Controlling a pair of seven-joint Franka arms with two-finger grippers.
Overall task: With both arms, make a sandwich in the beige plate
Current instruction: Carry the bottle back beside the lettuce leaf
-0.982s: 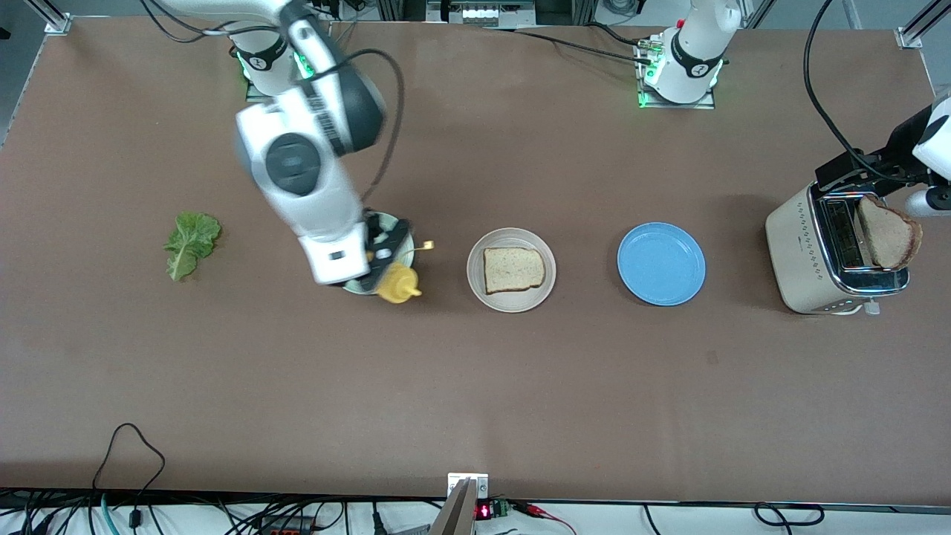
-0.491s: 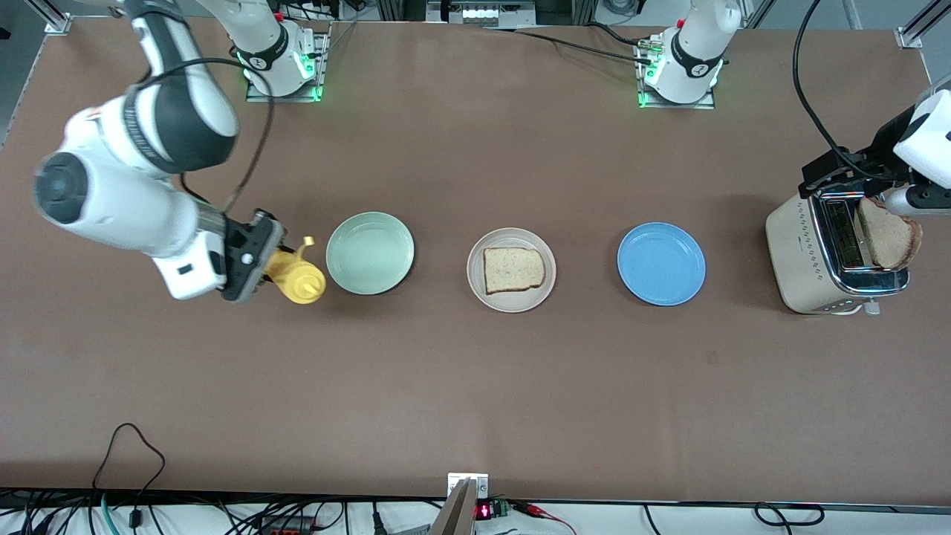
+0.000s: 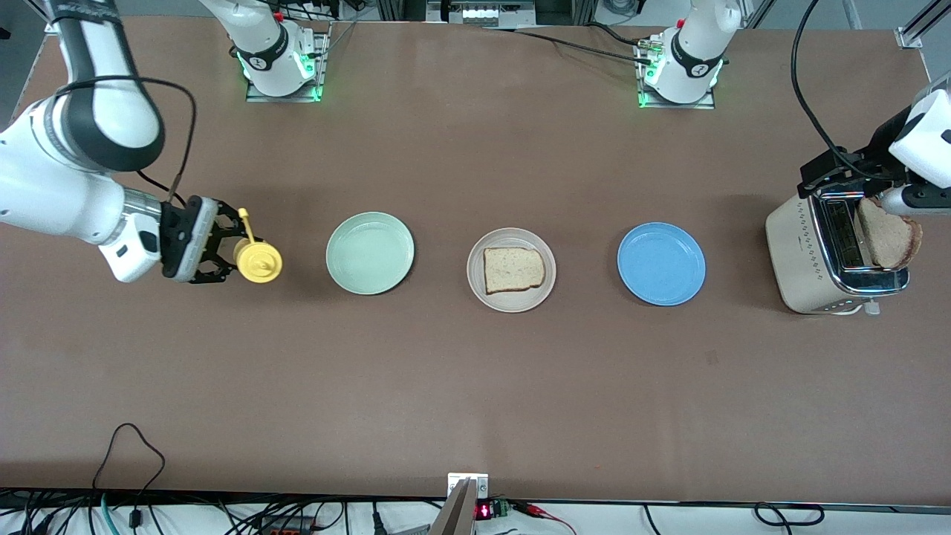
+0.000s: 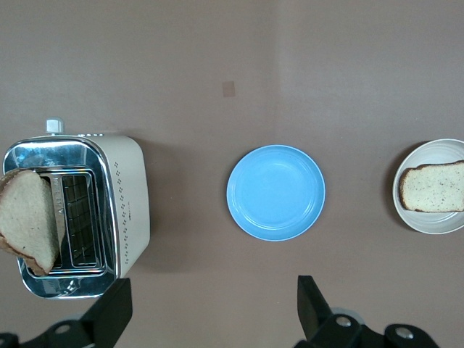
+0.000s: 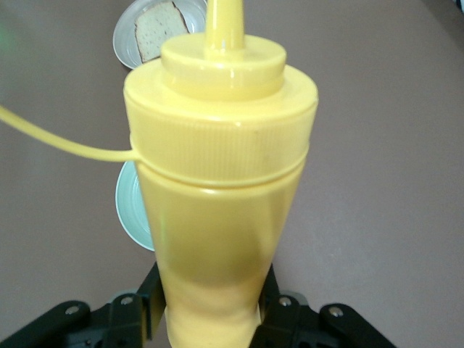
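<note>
The beige plate point(image 3: 513, 303) lies mid-table between the two other plates, with one bread slice point(image 3: 513, 269) flat on it; the right wrist view also catches this plate point(image 5: 125, 30) and its slice point(image 5: 158, 26). A second bread slice point(image 3: 888, 235) stands up out of the toaster point(image 3: 808, 253). My right gripper point(image 3: 220, 251) is shut on a yellow squeeze bottle point(image 3: 258, 261), holding it over the table beside the mint green plate point(image 3: 370, 253). My left gripper point(image 3: 839, 177) hangs over the toaster, and its fingers point(image 4: 110, 313) stand wide open with nothing between them.
A blue plate point(image 3: 660, 264) lies between the beige plate and the toaster. Cables run along the table edge nearest the front camera. The right arm's bulky elbow reaches over the table's corner at that arm's end.
The right arm has swung the yellow bottle from over the mint green plate out toward its own end of the table. The left arm has hardly moved.
</note>
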